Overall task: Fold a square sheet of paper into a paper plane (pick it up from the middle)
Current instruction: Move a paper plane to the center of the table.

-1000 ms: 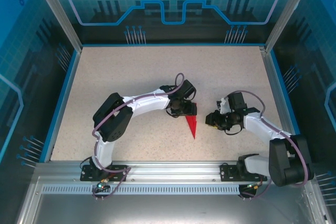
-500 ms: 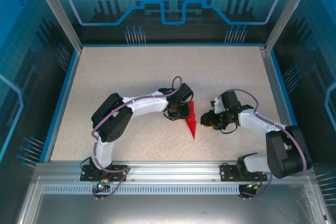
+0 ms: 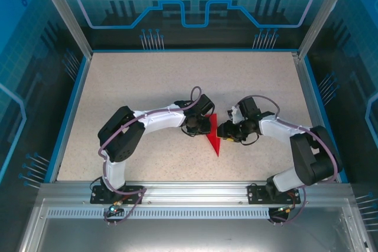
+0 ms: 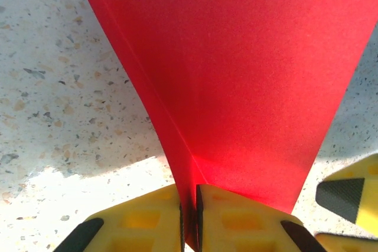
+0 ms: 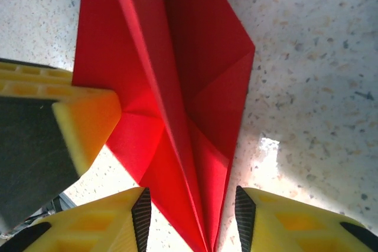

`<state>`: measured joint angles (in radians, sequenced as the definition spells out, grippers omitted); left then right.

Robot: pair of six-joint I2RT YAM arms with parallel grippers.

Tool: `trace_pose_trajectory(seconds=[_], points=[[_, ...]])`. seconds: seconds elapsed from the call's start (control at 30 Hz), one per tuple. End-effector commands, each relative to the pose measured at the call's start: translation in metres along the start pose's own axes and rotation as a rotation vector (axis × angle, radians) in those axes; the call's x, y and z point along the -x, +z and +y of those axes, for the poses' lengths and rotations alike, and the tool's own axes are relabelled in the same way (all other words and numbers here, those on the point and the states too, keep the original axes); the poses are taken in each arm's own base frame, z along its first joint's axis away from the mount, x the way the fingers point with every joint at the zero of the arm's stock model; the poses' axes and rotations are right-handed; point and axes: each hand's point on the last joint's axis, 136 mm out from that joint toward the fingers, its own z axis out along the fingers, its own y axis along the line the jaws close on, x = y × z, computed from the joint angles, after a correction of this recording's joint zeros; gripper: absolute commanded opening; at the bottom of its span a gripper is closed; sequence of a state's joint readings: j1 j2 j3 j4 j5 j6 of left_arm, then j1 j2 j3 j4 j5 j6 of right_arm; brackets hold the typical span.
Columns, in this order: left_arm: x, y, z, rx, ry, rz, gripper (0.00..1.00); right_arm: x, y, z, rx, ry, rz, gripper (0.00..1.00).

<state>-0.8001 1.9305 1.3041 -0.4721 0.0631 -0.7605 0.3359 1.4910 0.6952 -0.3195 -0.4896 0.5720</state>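
Inside the blue-walled cell [image 3: 71,104], on its speckled table [image 3: 147,81], the left gripper [image 3: 199,126] pinches the red paper plane [image 3: 214,141], which lies just to that gripper's right. From the left wrist, its two yellow fingers [image 4: 147,222] are pressed together on a folded ridge of the plane [image 4: 236,87], with red paper fanning out ahead of them. At the plane's other side, the right gripper [image 3: 225,131] has its jaws spread, and the plane lies between the two grippers. From the right wrist, its gripper [image 5: 192,222] straddles a narrow end of the plane [image 5: 177,87], with a sliver of table showing inside each pad. Bare table opens on every side of both grippers, and the blue rim is well apart from them. The plane's sharp point aims toward the aluminium rail [image 3: 195,190] at the arm bases. The right wrist view alone lays out the plane's creases and a left finger [image 5: 77,122] meeting its edge.
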Motion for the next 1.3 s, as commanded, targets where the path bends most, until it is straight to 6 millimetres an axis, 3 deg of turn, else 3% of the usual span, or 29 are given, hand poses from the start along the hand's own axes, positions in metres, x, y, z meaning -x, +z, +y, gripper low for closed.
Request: trace_pose_trajectory(seconds=[0.0, 0.4, 0.8, 1.27], points=[[0.003, -0.007, 0.003, -0.004, -0.005, -0.020, 0.16, 0.010, 0.004, 0.008, 0.016, -0.023, -0.007, 0.45], [0.003, -0.007, 0.005, -0.002, -0.008, -0.018, 0.15, 0.002, 0.014, 0.027, 0.095, -0.079, 0.037, 0.45], [0.002, -0.009, 0.005, -0.007, -0.013, -0.022, 0.14, -0.005, 0.027, 0.014, -0.044, -0.112, 0.064, 0.41], [0.003, -0.013, 0.003, -0.025, -0.016, -0.026, 0.15, -0.009, 0.036, 0.009, -0.140, -0.153, 0.096, 0.25]])
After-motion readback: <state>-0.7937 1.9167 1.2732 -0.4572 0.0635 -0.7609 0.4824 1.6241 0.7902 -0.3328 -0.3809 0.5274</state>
